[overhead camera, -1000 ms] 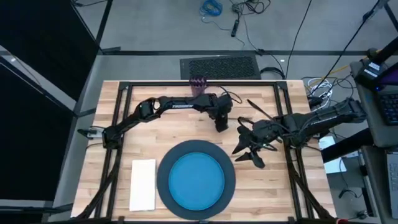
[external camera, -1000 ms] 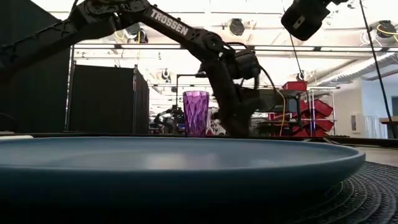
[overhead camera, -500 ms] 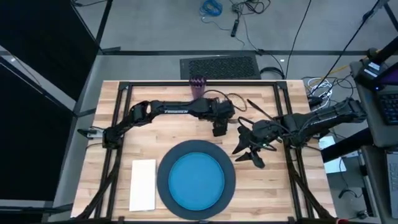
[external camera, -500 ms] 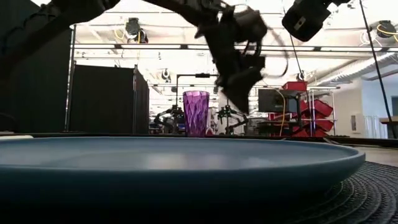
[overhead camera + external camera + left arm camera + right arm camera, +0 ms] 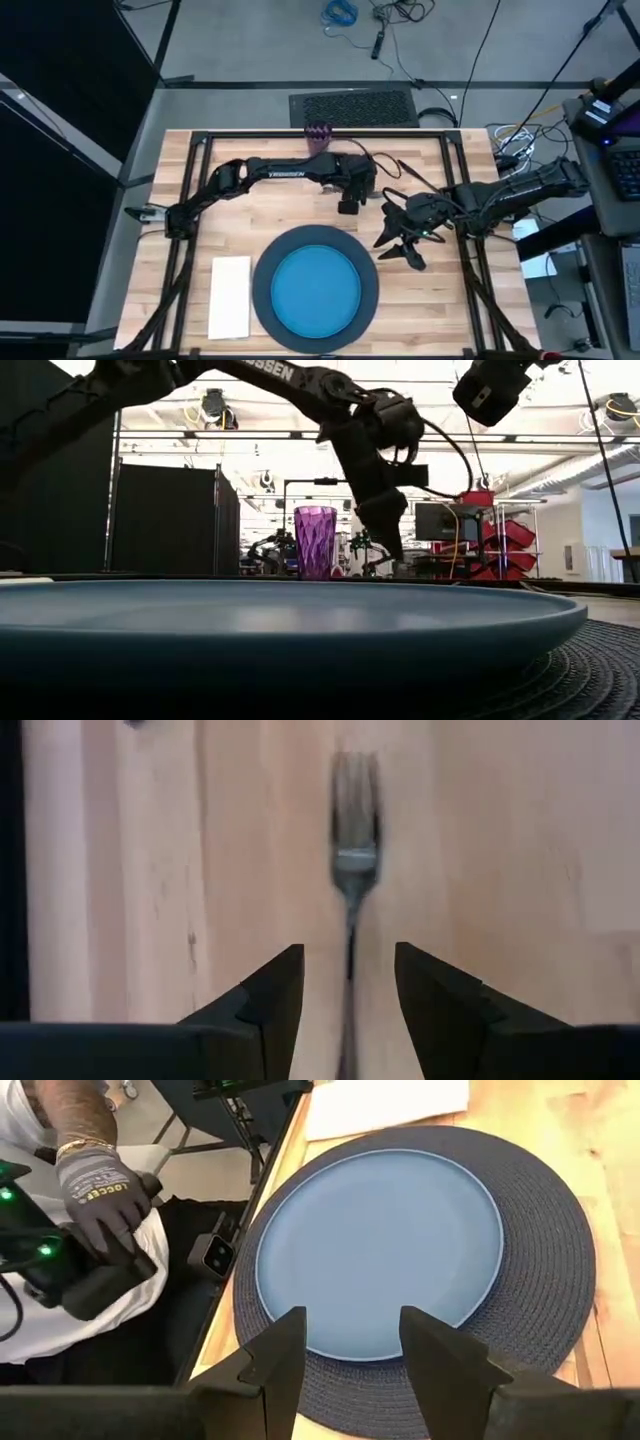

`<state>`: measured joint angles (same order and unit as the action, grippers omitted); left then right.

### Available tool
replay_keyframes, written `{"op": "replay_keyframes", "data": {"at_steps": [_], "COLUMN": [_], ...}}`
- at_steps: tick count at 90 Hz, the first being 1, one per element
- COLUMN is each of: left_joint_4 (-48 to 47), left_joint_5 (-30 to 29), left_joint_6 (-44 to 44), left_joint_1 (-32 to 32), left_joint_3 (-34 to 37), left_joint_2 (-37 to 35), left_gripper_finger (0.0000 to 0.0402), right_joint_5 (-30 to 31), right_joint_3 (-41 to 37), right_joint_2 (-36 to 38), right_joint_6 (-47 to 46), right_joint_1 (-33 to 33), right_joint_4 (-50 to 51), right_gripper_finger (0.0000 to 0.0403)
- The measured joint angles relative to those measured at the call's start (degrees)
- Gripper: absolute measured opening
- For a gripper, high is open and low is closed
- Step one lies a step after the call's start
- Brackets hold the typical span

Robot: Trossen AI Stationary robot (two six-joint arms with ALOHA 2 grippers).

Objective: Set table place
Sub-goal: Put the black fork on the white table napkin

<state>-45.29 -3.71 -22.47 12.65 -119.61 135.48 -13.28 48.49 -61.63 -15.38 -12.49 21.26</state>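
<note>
A metal fork [image 5: 354,840] lies flat on the wooden table [image 5: 250,215], its handle running back between the fingers of my open left gripper [image 5: 348,955], which hovers just above it behind the plate [image 5: 348,205]. The fingers stand on either side of the handle, apart from it. A blue plate [image 5: 316,292] sits on a dark round charger [image 5: 262,300] at the near middle. A white napkin [image 5: 230,297] lies to the charger's left. A purple cup [image 5: 320,136] stands upright at the far edge. My right gripper [image 5: 396,247] hangs open right of the plate, empty.
A black frame [image 5: 190,200] edges the tabletop. Beyond the table's near edge a person's gloved hand [image 5: 100,1195] holds a dark device. Bare wood lies between the charger and the cup, and to the right of the charger [image 5: 430,300].
My left gripper has risen from the tabletop, then come part of the way back down over the same spot behind the plate, tipping as it went.
</note>
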Motion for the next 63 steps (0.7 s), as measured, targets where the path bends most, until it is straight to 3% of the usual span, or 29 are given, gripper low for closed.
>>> {"op": "replay_keyframes", "data": {"at_steps": [27,63], "left_joint_4": [0.8,-0.3], "left_joint_5": [5.7,7.2], "left_joint_6": [2.5,4.2], "left_joint_1": [1.5,1.7], "left_joint_3": [0.1,1.8], "left_joint_2": [0.0,0.0], "left_gripper_finger": [0.0143,0.0143], "right_joint_5": [0.0,0.0], "right_joint_3": [0.0,0.0], "right_joint_2": [0.0,0.0], "right_joint_6": [0.1,0.0], "right_joint_1": [0.0,0.0], "right_joint_4": [0.0,0.0], "right_gripper_finger": [0.0148,0.0148]}}
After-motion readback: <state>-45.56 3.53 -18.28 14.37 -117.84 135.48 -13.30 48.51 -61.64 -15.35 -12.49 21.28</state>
